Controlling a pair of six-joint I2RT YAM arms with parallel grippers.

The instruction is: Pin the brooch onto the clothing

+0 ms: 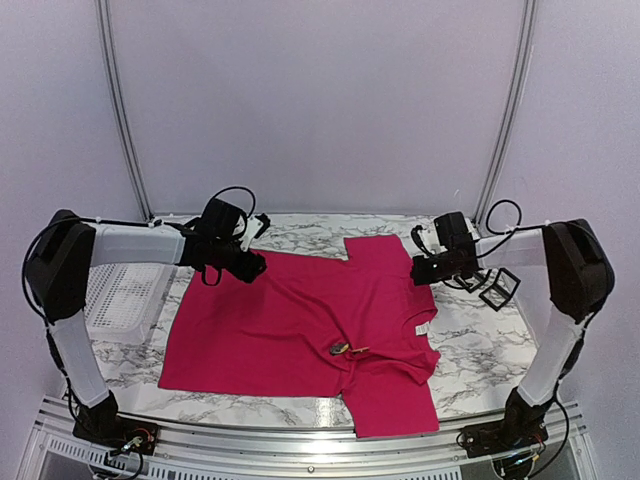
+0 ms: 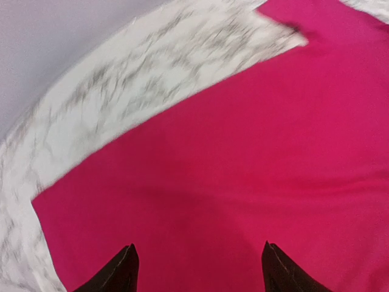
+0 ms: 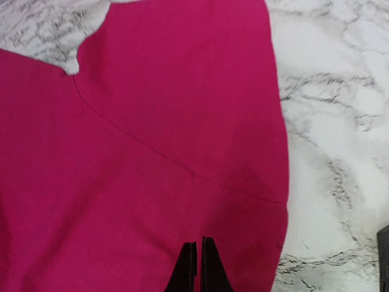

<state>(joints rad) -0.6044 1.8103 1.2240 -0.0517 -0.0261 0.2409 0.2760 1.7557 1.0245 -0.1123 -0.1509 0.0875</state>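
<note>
The crimson-pink T-shirt (image 1: 300, 320) lies spread flat on the marble table, its white neck label (image 1: 422, 327) to the right. A small gold brooch (image 1: 343, 349) rests on the shirt's chest. My left gripper (image 1: 255, 266) hovers over the shirt's far left hem, its jaws wide open and empty; the left wrist view shows shirt fabric (image 2: 243, 170) and the marble table beyond its edge. My right gripper (image 1: 418, 272) hovers over the far sleeve, with the jaws shut and nothing between them; the right wrist view shows the sleeve (image 3: 182, 91) and its seam.
A white perforated tray (image 1: 120, 295) stands at the left of the table. A black frame-like object (image 1: 498, 287) lies at the right, beside the right arm. The marble tabletop (image 1: 470, 350) shows around the shirt.
</note>
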